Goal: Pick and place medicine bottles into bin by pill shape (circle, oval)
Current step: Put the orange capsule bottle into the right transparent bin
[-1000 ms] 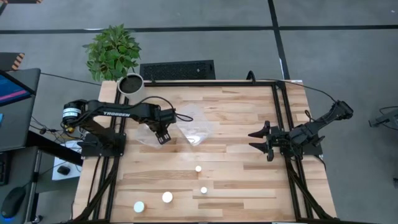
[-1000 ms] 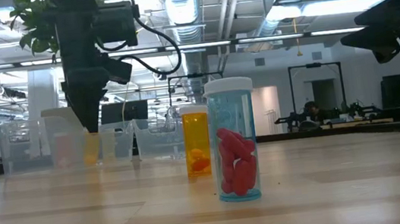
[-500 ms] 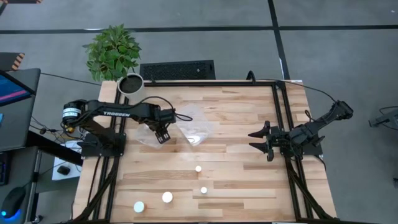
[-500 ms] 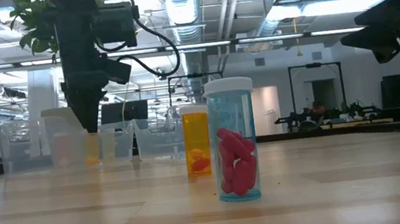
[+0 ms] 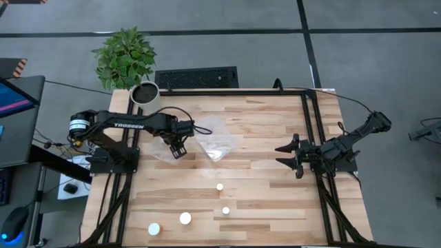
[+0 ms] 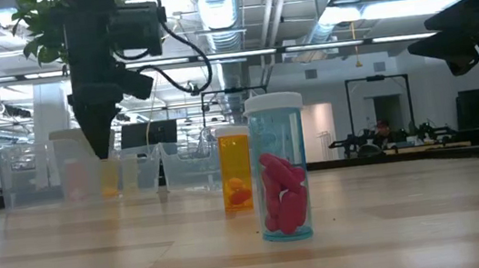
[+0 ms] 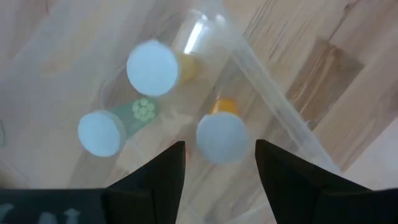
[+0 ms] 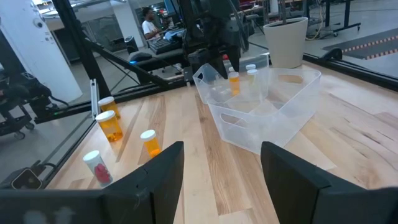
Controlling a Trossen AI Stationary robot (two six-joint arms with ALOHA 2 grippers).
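My left gripper hangs open, pointing down, over the left of two clear bins. In the left wrist view three white-capped bottles stand in that bin. One orange bottle is right below the gap between my fingers; the fingers stand on either side of it, apart from it. The other two stand farther off. Several more medicine bottles stand upright on the table's near half. My right gripper waits open at the table's right side.
The second clear bin sits beside the first, toward the table's middle. A white plant pot and a leafy plant stand at the far left corner. The near bottles include an orange one and a clear one with red pills.
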